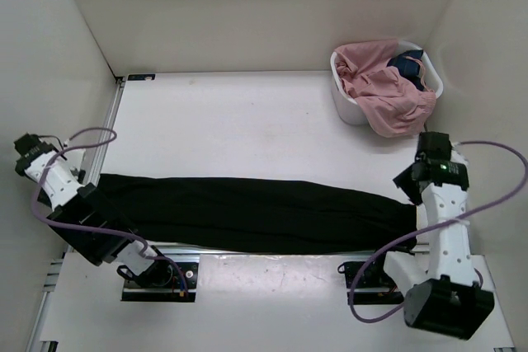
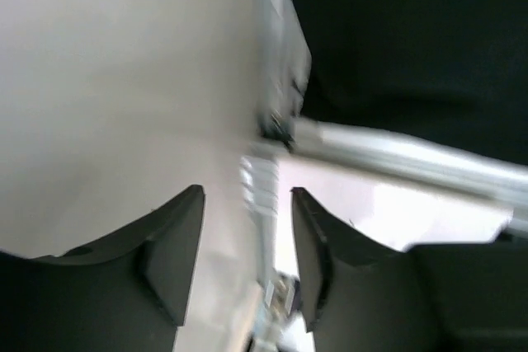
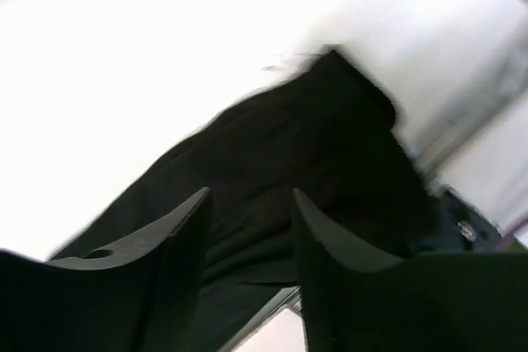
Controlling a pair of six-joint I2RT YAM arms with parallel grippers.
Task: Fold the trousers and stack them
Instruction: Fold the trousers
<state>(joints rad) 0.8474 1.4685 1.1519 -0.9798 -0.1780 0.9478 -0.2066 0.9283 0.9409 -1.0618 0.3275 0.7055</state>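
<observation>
Black trousers (image 1: 256, 212) lie stretched in a long flat strip across the near part of the white table. My left gripper (image 2: 247, 204) is open and empty, off the strip's left end; the trousers (image 2: 412, 39) show dark at the upper right of its blurred view. My right gripper (image 3: 250, 204) is open and empty, hovering above the strip's right end (image 3: 313, 146). In the top view the left wrist (image 1: 37, 162) is near the left wall and the right wrist (image 1: 433, 166) is by the right end.
A white basket (image 1: 351, 105) at the back right holds pink trousers (image 1: 384, 88) spilling over its rim and a dark blue garment (image 1: 408, 63). White walls close in left, back and right. A metal rail (image 2: 396, 154) runs along the table's near edge.
</observation>
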